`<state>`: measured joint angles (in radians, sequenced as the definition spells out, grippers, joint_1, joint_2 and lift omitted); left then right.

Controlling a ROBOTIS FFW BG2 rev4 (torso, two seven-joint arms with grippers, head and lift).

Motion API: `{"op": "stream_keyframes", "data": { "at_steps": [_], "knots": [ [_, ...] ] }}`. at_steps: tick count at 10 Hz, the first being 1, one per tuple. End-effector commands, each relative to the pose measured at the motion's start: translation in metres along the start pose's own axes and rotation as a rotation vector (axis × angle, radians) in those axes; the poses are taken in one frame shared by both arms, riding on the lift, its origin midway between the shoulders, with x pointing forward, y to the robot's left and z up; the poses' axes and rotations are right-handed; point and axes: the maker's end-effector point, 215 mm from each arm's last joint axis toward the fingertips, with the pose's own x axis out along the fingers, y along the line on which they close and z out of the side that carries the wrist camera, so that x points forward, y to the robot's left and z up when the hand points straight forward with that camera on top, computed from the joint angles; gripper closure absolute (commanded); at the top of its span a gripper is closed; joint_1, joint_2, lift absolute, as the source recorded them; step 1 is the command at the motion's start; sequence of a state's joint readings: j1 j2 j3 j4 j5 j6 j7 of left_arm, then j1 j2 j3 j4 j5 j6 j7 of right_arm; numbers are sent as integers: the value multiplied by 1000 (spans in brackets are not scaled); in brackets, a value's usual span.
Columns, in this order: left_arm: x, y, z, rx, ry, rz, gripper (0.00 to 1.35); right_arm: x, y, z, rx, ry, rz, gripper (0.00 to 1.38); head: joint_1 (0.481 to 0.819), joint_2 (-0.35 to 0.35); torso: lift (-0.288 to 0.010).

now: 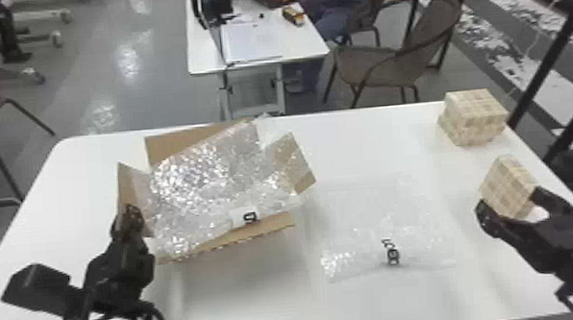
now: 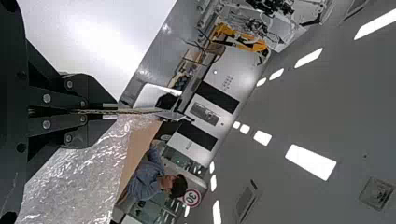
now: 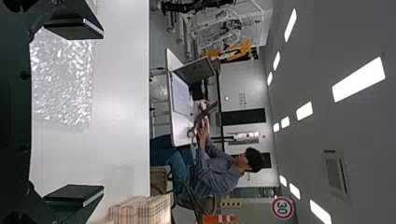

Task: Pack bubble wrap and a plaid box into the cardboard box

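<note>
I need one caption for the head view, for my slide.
Bubble wrap over an open cardboard box, another sheet beside it, and one plaid box behind another at the right.

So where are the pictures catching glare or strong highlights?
Head view: sparkling highlights on the bubble wrap in the cardboard box, with pale reflections on the floor. Left wrist view: ceiling lights burn to plain white, and the tabletop looks washed out. Right wrist view: ceiling lights blaze white too, and the flat bubble wrap sheet glitters.
</note>
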<state>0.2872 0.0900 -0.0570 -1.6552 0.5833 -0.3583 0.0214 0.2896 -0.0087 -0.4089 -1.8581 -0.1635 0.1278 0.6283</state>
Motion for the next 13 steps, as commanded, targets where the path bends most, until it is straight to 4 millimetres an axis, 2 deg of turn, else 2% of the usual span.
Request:
{"op": "stream_keyframes", "data": {
  "at_steps": [1,4,7,9,13],
  "knots": [
    [-2,2,-2,-2,5,5,1208,-30,-33,-13,-10,9,-75,128,695,-51,-110],
    [-1,3,-1,-1,6,4,1208,-60,-85,-19,-5,14,-178,127,695,-132,-110],
    [-1,3,-2,-3,8,0,1208,-66,-116,-35,37,36,-221,127,695,-185,-110],
    [-1,2,-1,-4,7,-2,1208,-55,-134,-43,36,57,-226,128,695,-210,-110],
    [0,3,-1,-5,8,-5,1208,-17,-159,-52,33,110,-199,127,695,-223,-110]
  ]
}}
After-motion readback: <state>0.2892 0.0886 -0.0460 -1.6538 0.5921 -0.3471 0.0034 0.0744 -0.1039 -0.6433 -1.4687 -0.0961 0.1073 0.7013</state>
